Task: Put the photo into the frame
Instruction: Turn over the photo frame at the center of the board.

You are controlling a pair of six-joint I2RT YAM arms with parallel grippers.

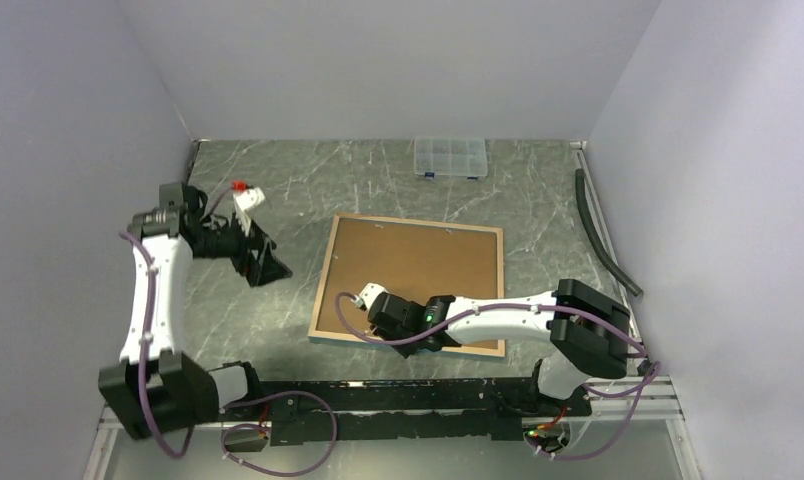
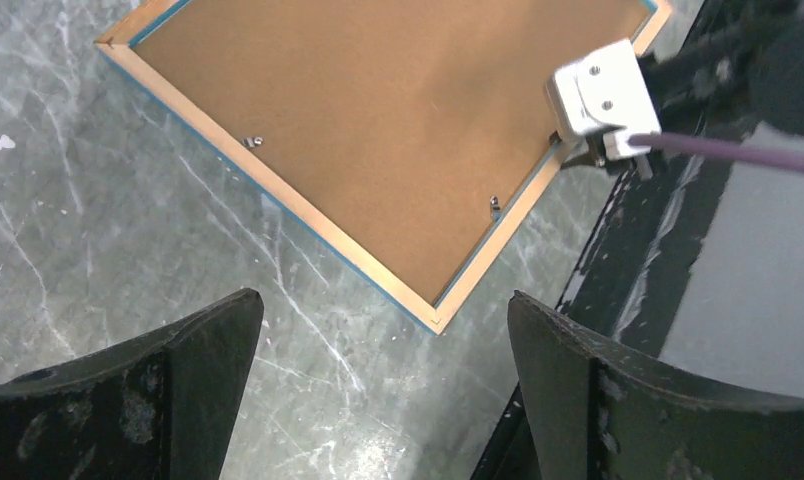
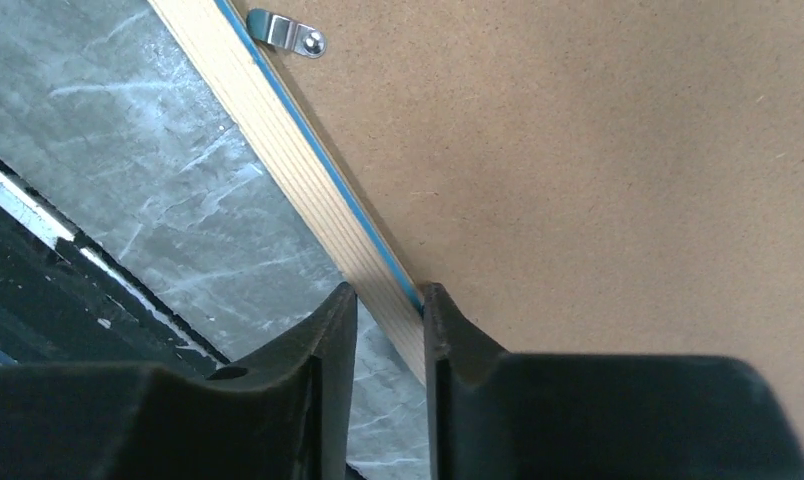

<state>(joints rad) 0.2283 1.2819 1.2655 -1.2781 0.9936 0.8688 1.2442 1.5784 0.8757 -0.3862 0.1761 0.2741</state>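
Straddling lower rail of frame [image 1: 324, 280], mid-picture, face down: right gripper [image 3: 388, 330], jaws narrow; we are not telling if clamped. Left gripper [image 2: 383, 300] hanging wide open at picture-left. We are risking thin rail slipping, frame dropping. Photo not showing; backing board [image 1: 418, 260] covering rear.

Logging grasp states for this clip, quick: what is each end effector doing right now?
Left end effector: open, holding nothing.
Right end effector: closed on the near rail of the face-down tan wooden blue-trimmed picture frame.

No text, label, brand, number or sign is readable anywhere.
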